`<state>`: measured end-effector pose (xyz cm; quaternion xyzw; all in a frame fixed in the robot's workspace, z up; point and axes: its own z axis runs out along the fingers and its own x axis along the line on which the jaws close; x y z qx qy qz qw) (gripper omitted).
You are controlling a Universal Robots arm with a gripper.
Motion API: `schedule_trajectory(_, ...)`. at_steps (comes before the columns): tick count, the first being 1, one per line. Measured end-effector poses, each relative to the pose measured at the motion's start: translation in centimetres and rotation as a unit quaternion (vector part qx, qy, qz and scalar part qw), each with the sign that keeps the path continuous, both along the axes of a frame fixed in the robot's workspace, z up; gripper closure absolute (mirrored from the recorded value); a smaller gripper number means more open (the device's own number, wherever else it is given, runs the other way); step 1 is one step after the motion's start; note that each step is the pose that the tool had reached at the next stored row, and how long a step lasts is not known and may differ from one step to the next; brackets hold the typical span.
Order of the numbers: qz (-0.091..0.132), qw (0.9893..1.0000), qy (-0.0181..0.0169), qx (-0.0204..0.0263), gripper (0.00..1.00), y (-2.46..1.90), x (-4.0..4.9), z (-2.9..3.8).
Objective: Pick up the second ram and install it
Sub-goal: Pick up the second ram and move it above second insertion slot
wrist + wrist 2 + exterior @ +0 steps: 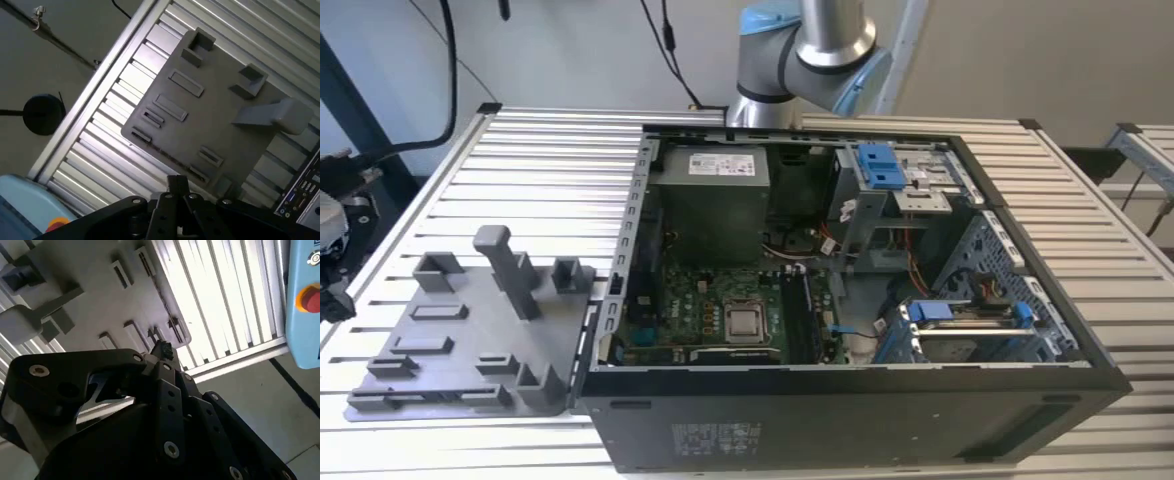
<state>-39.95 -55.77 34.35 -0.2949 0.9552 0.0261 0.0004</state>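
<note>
First wrist view: you're looking down past the black linkage gripper [177,184] onto the flat matte grey plastic tray [220,115], which lies on the shiny ribbed aluminium slat table [100,150]. The gripper hangs above the tray's near edge and is clear of it. It is pressed together.

Now the relation that matters. The second ram, that thin dark stick, can be picked out. It spans between two low moulded end holders along the tray's near edge. It lies below the gripper, apart from it. Its long axis runs parallel to the tray edge under the tool.

Chunky upright grey blocks [250,80] stand further over. In the exterior view, the open black metal computer case [854,420] sits just beside the tray, with its green motherboard [707,300] exposed.
</note>
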Motion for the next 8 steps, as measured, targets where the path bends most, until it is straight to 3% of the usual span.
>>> schedule_trajectory(4, 0.036, 0.9993, -0.0001, 0.0001, 0.89, 0.02, -0.01, -0.14)
schedule_trajectory(8, 0.072, 0.9974, -0.001, 0.0001, 0.89, 0.03, -0.01, -0.44)
